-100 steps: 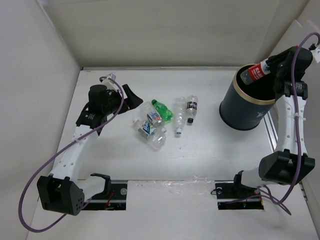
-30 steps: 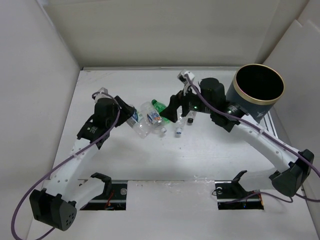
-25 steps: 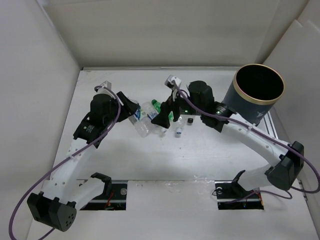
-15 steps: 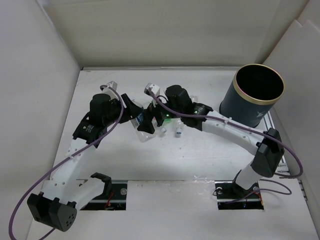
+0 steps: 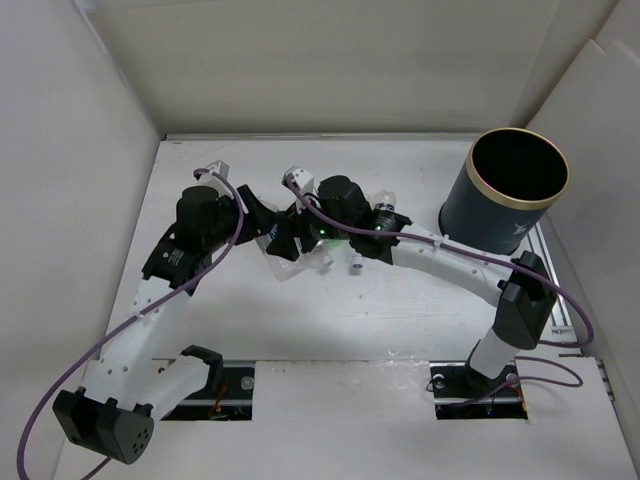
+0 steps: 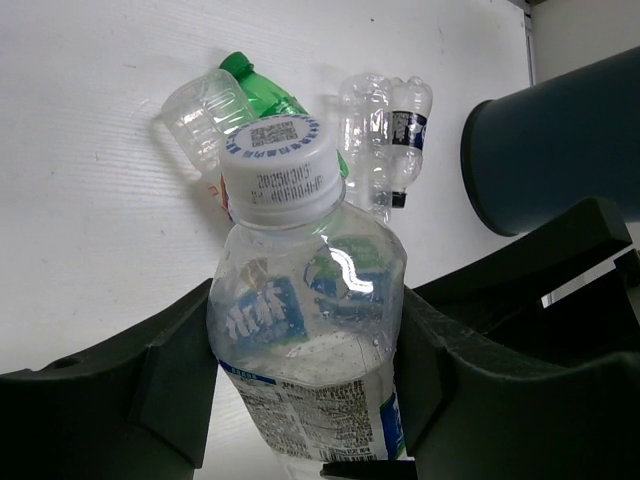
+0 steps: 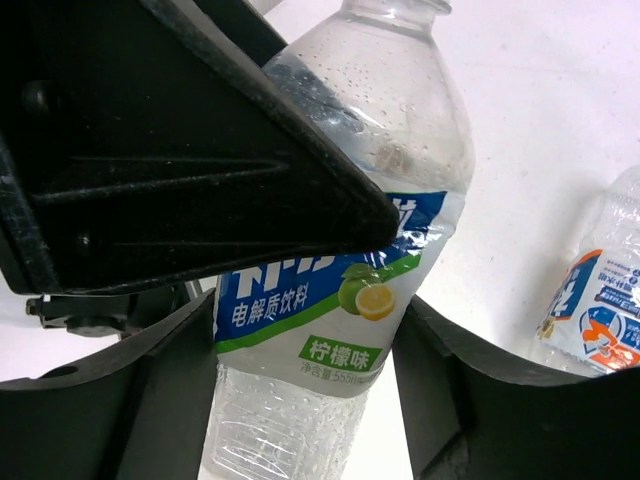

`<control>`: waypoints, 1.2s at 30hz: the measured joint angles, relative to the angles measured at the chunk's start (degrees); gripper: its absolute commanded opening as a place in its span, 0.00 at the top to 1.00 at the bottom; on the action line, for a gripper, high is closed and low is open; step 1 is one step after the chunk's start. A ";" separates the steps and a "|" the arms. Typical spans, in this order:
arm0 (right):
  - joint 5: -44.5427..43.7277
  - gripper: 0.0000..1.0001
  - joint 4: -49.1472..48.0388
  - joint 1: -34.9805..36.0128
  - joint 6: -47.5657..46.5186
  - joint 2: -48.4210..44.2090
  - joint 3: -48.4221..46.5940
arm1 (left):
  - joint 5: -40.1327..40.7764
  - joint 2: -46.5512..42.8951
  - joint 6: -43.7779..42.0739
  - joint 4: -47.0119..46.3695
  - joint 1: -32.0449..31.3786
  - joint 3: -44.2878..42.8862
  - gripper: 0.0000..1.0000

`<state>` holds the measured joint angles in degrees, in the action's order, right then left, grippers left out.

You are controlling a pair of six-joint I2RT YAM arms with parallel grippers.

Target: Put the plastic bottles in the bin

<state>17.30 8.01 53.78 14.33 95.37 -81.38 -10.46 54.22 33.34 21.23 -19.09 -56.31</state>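
Note:
One clear plastic bottle with a white cap and a blue-and-white label hangs above the table, held from both sides. My left gripper is shut on its body. My right gripper has its fingers against the same bottle lower down, with a left finger crossing in front. In the top view both grippers, left and right, meet left of centre. A green bottle and three clear ones lie on the table. The dark bin stands upright at the far right.
A black-labelled bottle and a small clear one lie right of the grippers. Another bottle with a blue-and-orange label lies close on the right. White walls enclose the table at left, back and right.
My right arm has swung left from beside the bin to the left gripper, and its jaws have closed in on the bottle that the left gripper lifted off the pile.

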 measured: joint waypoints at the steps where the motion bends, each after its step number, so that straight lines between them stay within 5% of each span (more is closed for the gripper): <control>1: -0.11 0.45 -0.35 0.04 0.42 0.00 0.00 | 0.28 -0.11 0.00 -0.02 0.00 -0.11 1.00; 3: -0.11 0.80 -1.05 0.02 0.87 0.20 0.00 | 0.83 -0.26 0.07 0.02 0.09 -0.37 1.00; 5: 0.02 1.00 -1.99 0.00 1.20 0.52 0.00 | 1.46 -0.35 0.04 0.04 0.13 -0.50 1.00; 6: -0.02 1.00 -2.36 0.00 1.49 0.68 0.00 | 1.73 -0.35 -0.09 0.09 0.17 -0.61 0.98; 7: -0.09 1.00 -2.62 0.00 1.84 0.76 0.00 | 1.88 -0.33 -0.13 0.22 0.24 -0.74 0.81; 11: -0.63 1.00 -3.63 0.00 2.69 0.79 0.00 | 2.32 -0.09 -0.17 0.90 0.35 -1.75 0.55; 13: -0.70 1.00 -4.11 0.00 3.23 0.79 0.00 | 2.56 -0.02 0.13 0.63 0.39 -1.95 0.24; 14: -0.79 1.00 -4.31 0.02 3.54 0.79 0.11 | 2.51 -0.02 0.76 0.13 0.42 -2.01 0.00; 36: -11.41 1.00 -5.55 -5.66 8.98 -3.17 8.55 | 4.76 2.47 8.07 -5.60 -0.46 -10.71 0.00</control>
<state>5.89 2.46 48.12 23.31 92.20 -72.84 -5.69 56.69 41.41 15.64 -19.55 -67.02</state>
